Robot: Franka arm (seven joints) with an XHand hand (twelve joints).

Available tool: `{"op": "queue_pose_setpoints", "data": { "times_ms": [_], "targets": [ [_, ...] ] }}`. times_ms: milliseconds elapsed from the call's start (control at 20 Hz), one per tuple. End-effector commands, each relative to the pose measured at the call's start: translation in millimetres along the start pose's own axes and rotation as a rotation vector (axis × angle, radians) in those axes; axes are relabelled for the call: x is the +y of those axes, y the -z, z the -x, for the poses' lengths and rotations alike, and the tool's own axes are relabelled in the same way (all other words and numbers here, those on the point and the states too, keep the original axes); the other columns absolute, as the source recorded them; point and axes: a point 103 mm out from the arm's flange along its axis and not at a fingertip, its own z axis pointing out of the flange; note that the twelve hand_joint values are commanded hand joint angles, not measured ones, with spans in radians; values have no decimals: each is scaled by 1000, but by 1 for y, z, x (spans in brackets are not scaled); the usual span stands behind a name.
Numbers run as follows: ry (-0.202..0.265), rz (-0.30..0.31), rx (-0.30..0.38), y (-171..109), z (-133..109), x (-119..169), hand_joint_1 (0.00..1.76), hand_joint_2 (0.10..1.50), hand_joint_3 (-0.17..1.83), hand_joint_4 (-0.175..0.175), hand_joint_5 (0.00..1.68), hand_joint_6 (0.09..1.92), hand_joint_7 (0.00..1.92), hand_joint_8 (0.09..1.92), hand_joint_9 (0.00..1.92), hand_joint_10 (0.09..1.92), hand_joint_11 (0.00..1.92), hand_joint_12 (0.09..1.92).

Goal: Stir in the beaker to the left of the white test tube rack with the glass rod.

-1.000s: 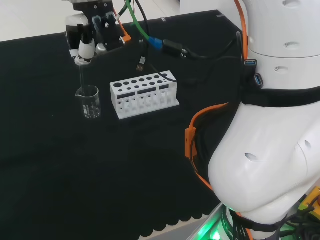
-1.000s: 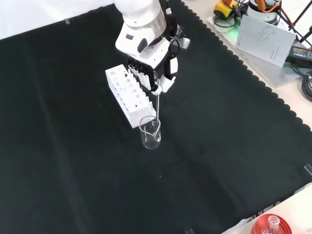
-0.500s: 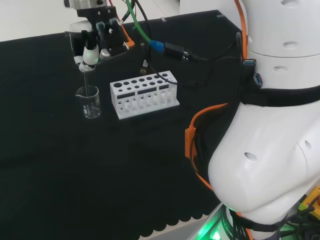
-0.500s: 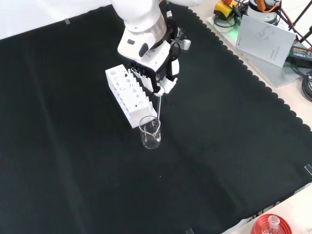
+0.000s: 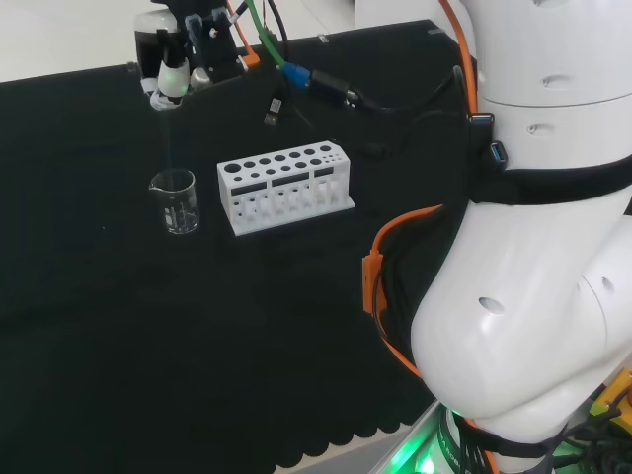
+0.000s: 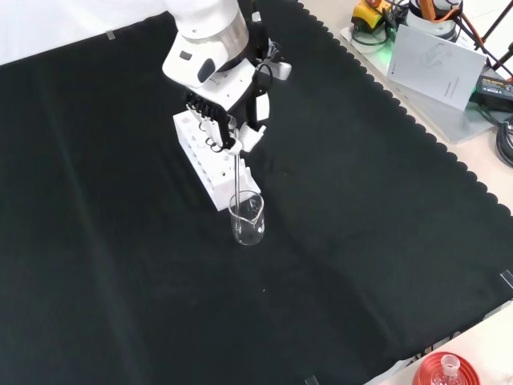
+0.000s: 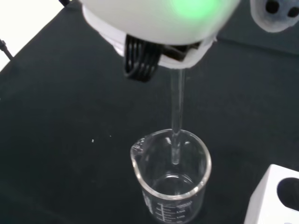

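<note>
Since a second ago the hand point(image 5: 176, 71) has risen, lifting the rod point(image 7: 176, 116) it pinches upright. In the head view, the beaker point(image 5: 175, 201) stands directly below, rod tip just inside its rim, with the rack point(image 5: 284, 185) to its right.

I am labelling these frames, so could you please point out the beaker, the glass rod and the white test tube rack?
beaker point(image 6: 248, 220): front view, on its clear wall.
glass rod point(image 7: 176, 112): wrist view, mid-shaft.
white test tube rack point(image 5: 281, 170): head view, on its holed top face.
</note>
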Motion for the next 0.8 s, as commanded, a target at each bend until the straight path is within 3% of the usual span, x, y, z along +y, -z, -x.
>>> {"op": "queue_pose_setpoints", "data": {
  "times_ms": [50,350,800],
  "targets": [
    [-16,-12,8,-4,18,-6,1327,551,791,-175,1336,584,1403,539,1777,297,1645,476],
    [-7,28,32,-10,46,-19,1327,551,792,-175,1336,584,1403,539,1778,297,1645,477],
    [0,48,45,-4,42,-22,1327,550,792,-175,1336,584,1403,540,1777,297,1644,478]
  ]
}}
